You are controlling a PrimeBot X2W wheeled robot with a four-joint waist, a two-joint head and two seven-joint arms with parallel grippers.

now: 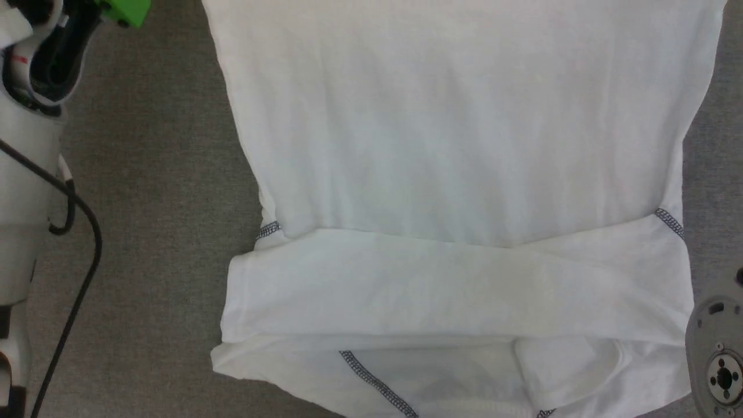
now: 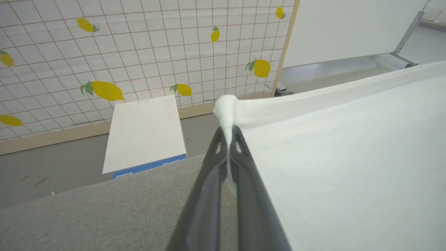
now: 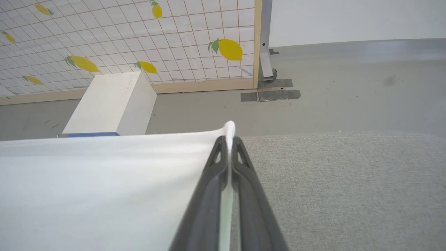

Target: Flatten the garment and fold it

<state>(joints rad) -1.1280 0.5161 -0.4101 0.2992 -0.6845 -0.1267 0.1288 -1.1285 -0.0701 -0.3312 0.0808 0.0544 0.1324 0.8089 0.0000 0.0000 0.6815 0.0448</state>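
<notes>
The garment (image 1: pixel 453 133), a thin white shirt with dark grey zigzag seams, lies spread over the grey table, its sleeves folded across the near part. In the left wrist view my left gripper (image 2: pixel 229 130) is shut on a bunched corner of the garment (image 2: pixel 348 167), which stretches away to the right. My right gripper (image 3: pixel 229 139) is likewise shut on an edge corner of the garment (image 3: pixel 104 188), the cloth running off to the left. A pale arm (image 1: pixel 23 151) shows at the head view's left edge, and a grey wrist flange (image 1: pixel 720 354) at the lower right.
The table is covered in grey fabric (image 1: pixel 151 191). Beyond its far edge a white box (image 2: pixel 144 134) stands on the floor, also seen as the white box (image 3: pixel 109 104) from the right wrist. Behind it is a lemon-print grid screen (image 2: pixel 139 52) and a white panel (image 2: pixel 348 28).
</notes>
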